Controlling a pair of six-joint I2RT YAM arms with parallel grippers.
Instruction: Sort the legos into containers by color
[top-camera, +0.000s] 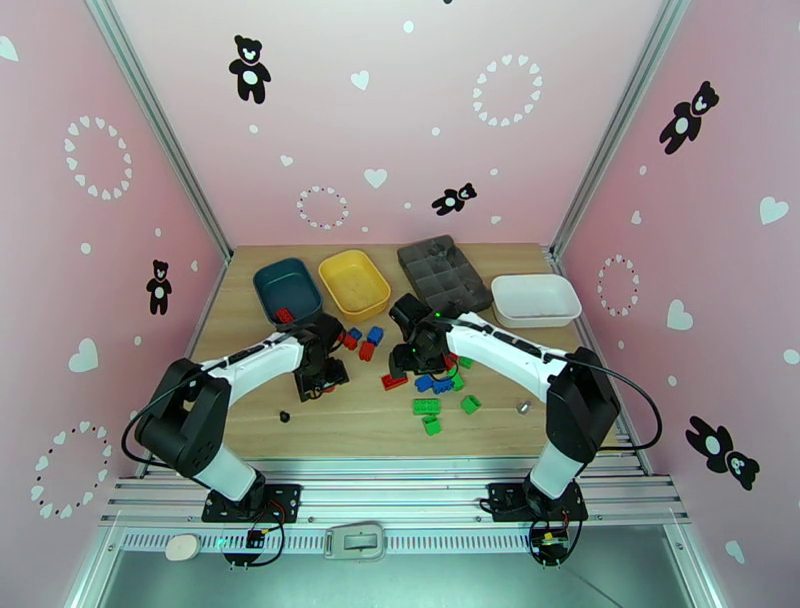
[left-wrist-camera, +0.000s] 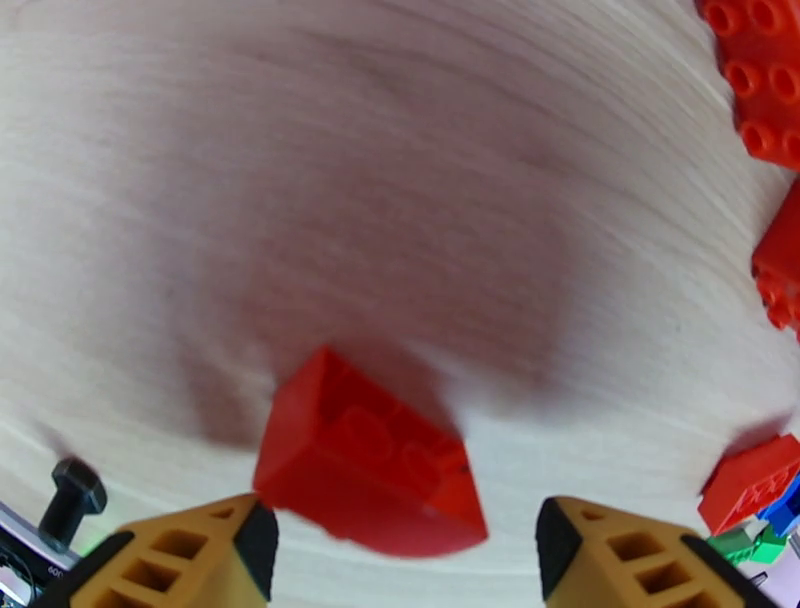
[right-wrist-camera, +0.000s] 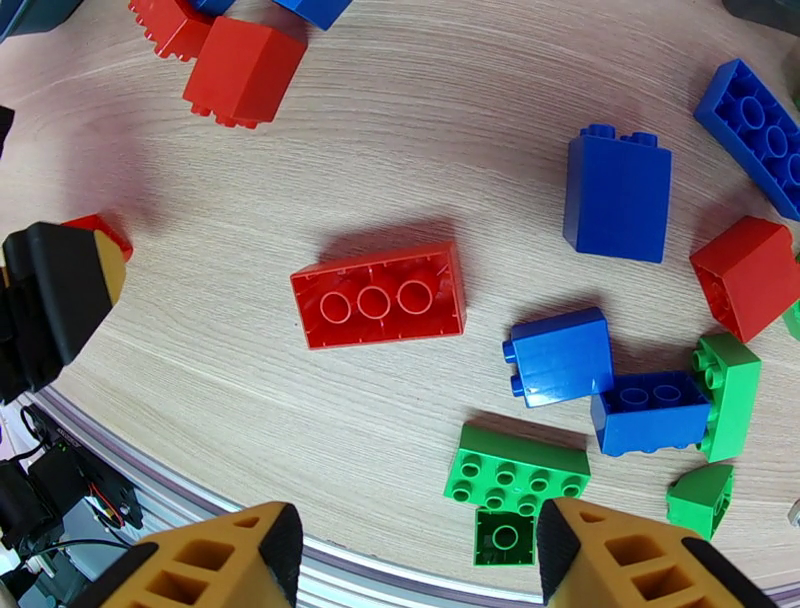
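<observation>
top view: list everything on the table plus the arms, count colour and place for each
teal-blue tray: one, back left, a red brick at its near end
yellow tray: one, yellow, back, right of the teal one
compartment tray: one, dark grey, back, between yellow and white
white tray: one, white, back right
red legos: at least five loose, red, mid table
blue legos: at least five, blue, mid table
green legos: at least four, green, near side of the pile
black bit: one, black, near left
metal piece: one, silver, near right
left claw: open, with a tilted red lego between its fingers
right claw: open, above the pile
</observation>
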